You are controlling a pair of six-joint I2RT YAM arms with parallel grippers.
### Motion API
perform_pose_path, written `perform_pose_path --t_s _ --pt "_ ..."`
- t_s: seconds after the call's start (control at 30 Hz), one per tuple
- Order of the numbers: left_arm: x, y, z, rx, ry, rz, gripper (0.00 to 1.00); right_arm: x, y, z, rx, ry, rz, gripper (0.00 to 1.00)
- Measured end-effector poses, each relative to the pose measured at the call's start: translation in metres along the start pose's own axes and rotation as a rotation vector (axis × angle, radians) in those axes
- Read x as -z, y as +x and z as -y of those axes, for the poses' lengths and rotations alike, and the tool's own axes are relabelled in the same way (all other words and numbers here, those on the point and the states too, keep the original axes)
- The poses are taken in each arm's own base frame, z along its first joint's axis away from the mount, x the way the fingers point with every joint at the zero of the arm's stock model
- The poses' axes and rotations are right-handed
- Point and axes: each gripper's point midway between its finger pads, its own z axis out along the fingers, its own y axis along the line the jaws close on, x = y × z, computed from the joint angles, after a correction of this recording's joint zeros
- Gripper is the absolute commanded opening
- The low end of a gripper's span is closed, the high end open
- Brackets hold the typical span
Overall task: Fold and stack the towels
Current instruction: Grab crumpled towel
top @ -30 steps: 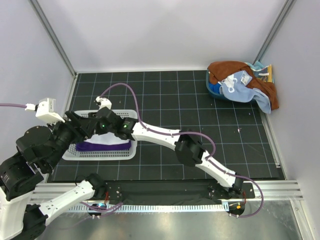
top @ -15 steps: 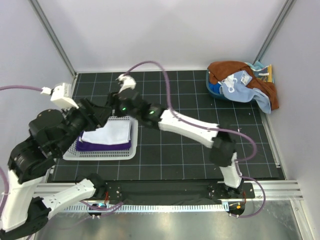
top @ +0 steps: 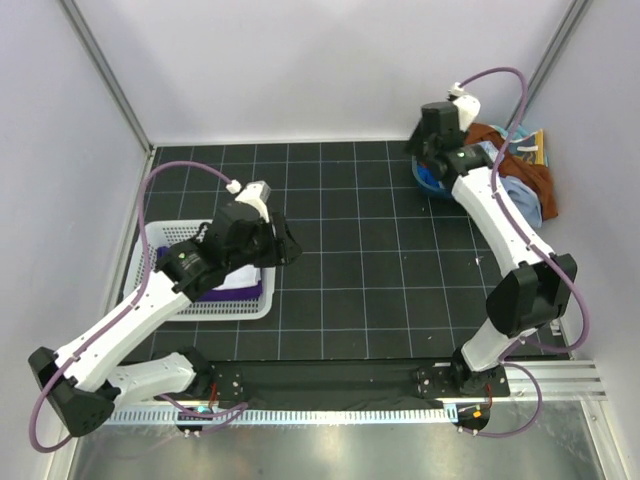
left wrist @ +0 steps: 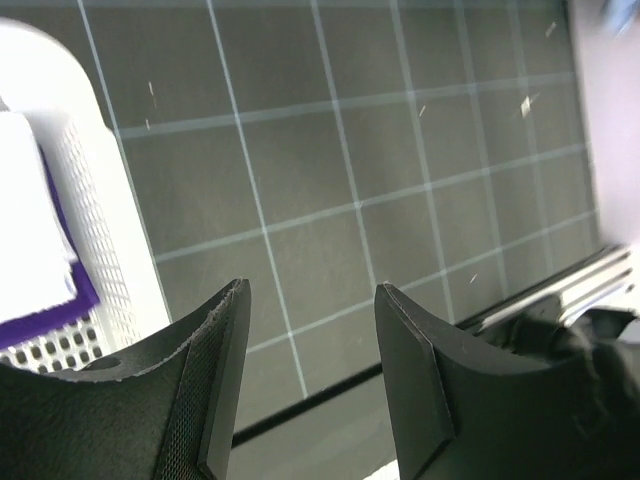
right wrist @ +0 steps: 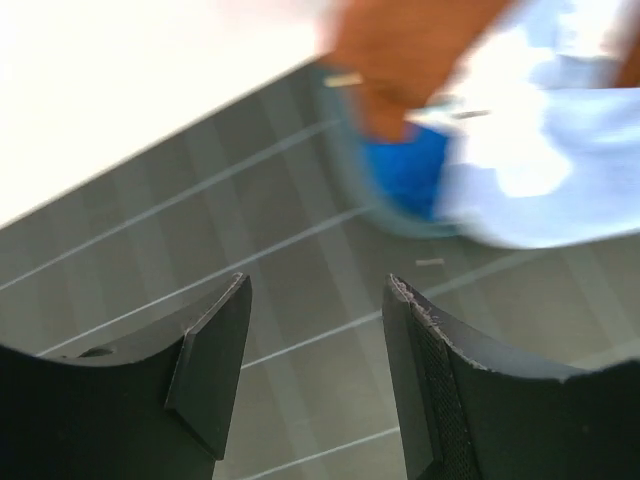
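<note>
A folded white towel lies on a dark purple towel inside the white slotted basket. My left gripper hovers just right of the basket, open and empty. In the left wrist view the left gripper hangs over the bare mat, with the white towel and purple towel at the left. A heap of rust-brown towel and light blue towel sits in the far right corner. My right gripper is open just left of it; its wrist view shows the right gripper, brown towel and blue towel.
A blue bowl sits under the heap's left edge and shows as the bowl in the right wrist view. White walls with metal corner posts close in the black gridded mat. A metal rail runs along the near edge.
The right arm has swung from the basket across to the far right heap. The left gripper has moved right, off the basket. The white towel now lies on the purple one.
</note>
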Motion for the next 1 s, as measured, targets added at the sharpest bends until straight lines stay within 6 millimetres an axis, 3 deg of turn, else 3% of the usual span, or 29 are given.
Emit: perform_pose_path --t_s 0.1,0.17,0.37,0.57,0.67,0.73,0.87,0.9,1.0 --pt "-0.010 0.014 -0.002 -0.001 0.009 -0.040 0.56 -0.023 -0.003 0.048 0.044 0.144 -0.025 0.65" --pt "-0.011 0.012 0.002 0.000 0.028 -0.035 0.56 -0.040 -0.003 0.063 0.086 0.212 -0.045 0.68" --pt "-0.013 0.004 0.012 -0.003 0.072 -0.004 0.57 -0.086 0.014 0.079 0.209 0.331 -0.115 0.68" --pt "-0.016 0.010 0.007 -0.006 0.065 -0.012 0.58 -0.110 0.042 0.106 0.285 0.429 -0.198 0.63" --pt "-0.016 0.011 0.007 -0.008 0.064 -0.013 0.58 -0.117 0.054 0.117 0.304 0.465 -0.227 0.50" --pt "-0.016 0.010 0.007 -0.008 0.065 -0.012 0.58 -0.118 0.060 0.126 0.315 0.485 -0.245 0.33" --pt "-0.016 0.010 0.007 -0.008 0.065 -0.011 0.58 -0.118 0.062 0.135 0.315 0.508 -0.251 0.15" --pt "-0.016 0.010 0.007 -0.008 0.066 -0.010 0.58 -0.118 0.061 0.137 0.314 0.512 -0.249 0.07" --pt "-0.016 0.009 0.008 -0.007 0.071 -0.004 0.58 -0.118 0.057 0.138 0.312 0.519 -0.242 0.01"
